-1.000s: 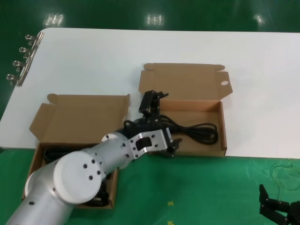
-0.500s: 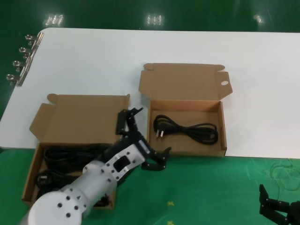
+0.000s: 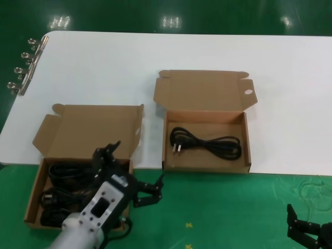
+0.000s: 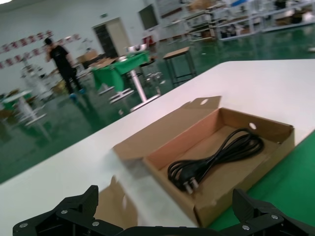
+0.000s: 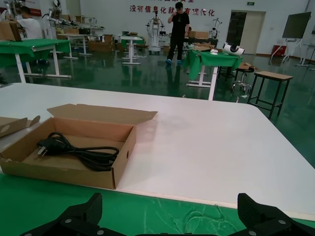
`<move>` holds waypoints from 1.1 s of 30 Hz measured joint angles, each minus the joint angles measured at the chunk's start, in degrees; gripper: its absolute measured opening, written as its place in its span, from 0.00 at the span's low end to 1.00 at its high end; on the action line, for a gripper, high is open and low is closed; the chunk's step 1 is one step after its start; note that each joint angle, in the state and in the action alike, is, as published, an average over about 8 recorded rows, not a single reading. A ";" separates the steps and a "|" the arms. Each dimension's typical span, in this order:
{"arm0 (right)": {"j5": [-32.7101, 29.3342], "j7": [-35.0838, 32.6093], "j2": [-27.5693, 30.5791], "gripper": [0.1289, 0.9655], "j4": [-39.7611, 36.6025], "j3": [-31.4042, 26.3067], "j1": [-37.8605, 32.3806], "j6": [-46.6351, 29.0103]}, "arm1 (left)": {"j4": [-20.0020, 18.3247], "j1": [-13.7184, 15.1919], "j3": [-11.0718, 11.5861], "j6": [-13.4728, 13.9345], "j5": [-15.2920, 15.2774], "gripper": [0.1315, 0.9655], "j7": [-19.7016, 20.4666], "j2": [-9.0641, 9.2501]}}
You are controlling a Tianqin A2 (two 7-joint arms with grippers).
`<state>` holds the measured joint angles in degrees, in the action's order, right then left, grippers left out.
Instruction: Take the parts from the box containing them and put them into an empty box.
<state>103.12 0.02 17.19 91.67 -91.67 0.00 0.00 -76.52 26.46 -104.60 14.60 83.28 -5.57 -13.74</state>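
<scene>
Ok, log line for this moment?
left gripper: open, empty, over source box | one cord in holed-lid box | right gripper: open, parked

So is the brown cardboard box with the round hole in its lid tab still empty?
No. The holed-lid brown cardboard box holds one black coiled power cord lying flat on its floor; its lid stands open.

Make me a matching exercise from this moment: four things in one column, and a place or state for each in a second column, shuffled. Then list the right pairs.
Things
1. left gripper
2. right gripper
3. holed-lid box
4. left box

Places or states
A. holds several cord bundles
B. parked low over the green mat, by the view's right corner
C. open, above the left box's right edge
D. holds one cord

Pairs: 1-C, 2-B, 3-D, 4-A
</scene>
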 joint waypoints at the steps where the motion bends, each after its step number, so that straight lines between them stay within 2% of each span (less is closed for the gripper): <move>1: 0.00 0.00 0.00 1.00 0.00 0.00 0.00 0.00 | -0.49 -0.86 0.42 -0.47 0.64 1.00 0.18 -0.11; 25: 0.01 -0.03 0.00 1.00 0.00 0.00 0.00 0.00 | -12.09 -21.13 10.32 -11.65 15.85 1.00 4.45 -2.76; 29: 0.01 -0.02 0.00 1.00 0.00 0.00 0.00 0.00 | -13.44 -23.48 11.47 -12.95 17.62 1.00 4.95 -3.06; 33: 0.01 -0.02 0.00 1.00 0.00 0.00 0.00 0.00 | -13.89 -24.25 11.85 -13.38 18.20 1.00 5.11 -3.16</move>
<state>103.13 0.00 17.19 91.67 -91.67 0.00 0.00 -90.41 2.21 -92.75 1.22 101.48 -0.46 -16.90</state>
